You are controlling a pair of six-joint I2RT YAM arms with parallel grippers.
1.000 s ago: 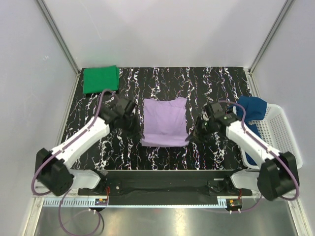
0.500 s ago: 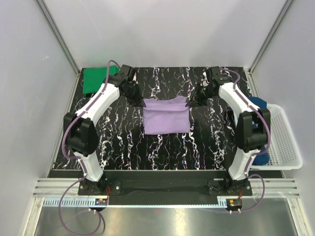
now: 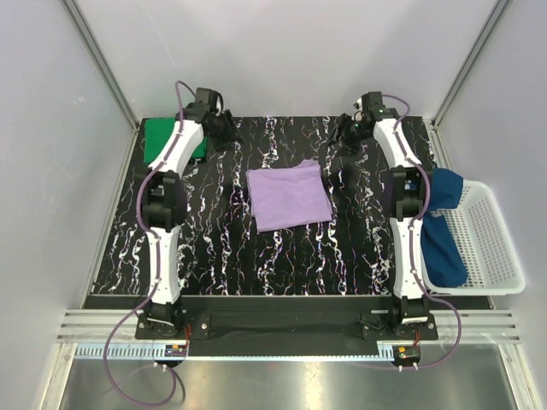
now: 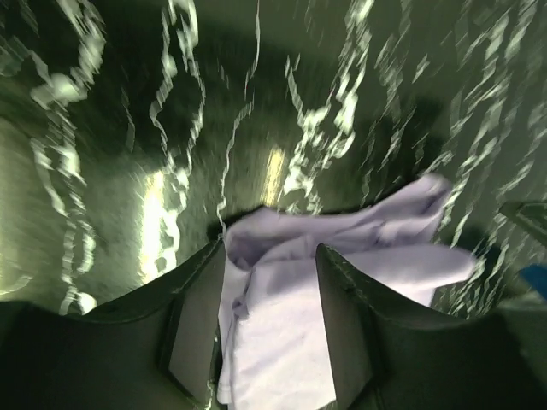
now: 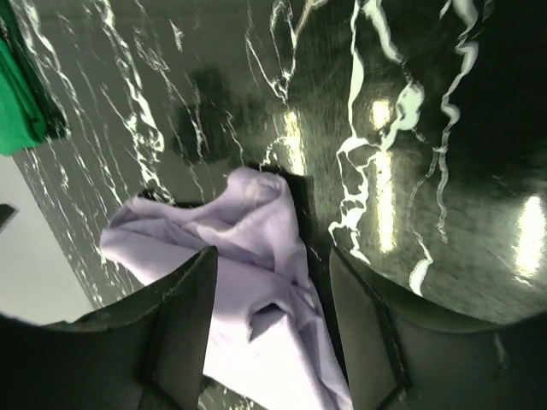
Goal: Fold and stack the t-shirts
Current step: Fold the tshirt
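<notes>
Black marbled table [image 3: 359,248] — we see lavender shirt [image 3: 289,196] centred, nearward of left gripper [image 3: 224,131] and right gripper [image 3: 344,137] — equidistant; both jaws released, empty.

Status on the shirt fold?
Lavender shirt folded, centre. Left fingers open, right fingers open, clear of it. Blue shirt draped over basket. Nothing in the way.

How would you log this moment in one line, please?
lavender shirt: folded, mid-table | green shirt: folded, far-left corner | blue shirt: draped over basket | left end effector: open | right end effector: open
</notes>
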